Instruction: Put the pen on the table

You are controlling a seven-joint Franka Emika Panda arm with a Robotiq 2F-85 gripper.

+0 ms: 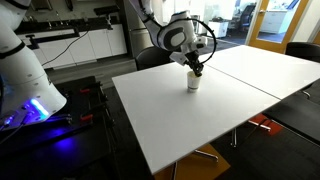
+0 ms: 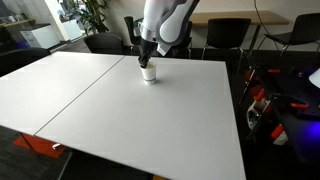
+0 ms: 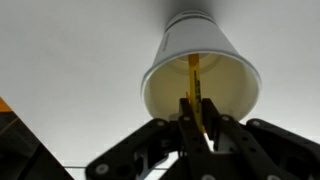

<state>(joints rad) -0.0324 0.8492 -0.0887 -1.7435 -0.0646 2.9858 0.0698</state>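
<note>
A small white cup stands on the white table; it also shows in both exterior views. The pen is a thin yellowish stick that stands in the cup, with its upper end between my fingers. My gripper is straight above the cup, shut on the pen's top. In both exterior views the gripper hangs just over the cup's rim and the pen is too small to make out.
Dark chairs stand along the far side of the table. A second white tabletop joins this one at a seam. My robot base with blue light stands off the table.
</note>
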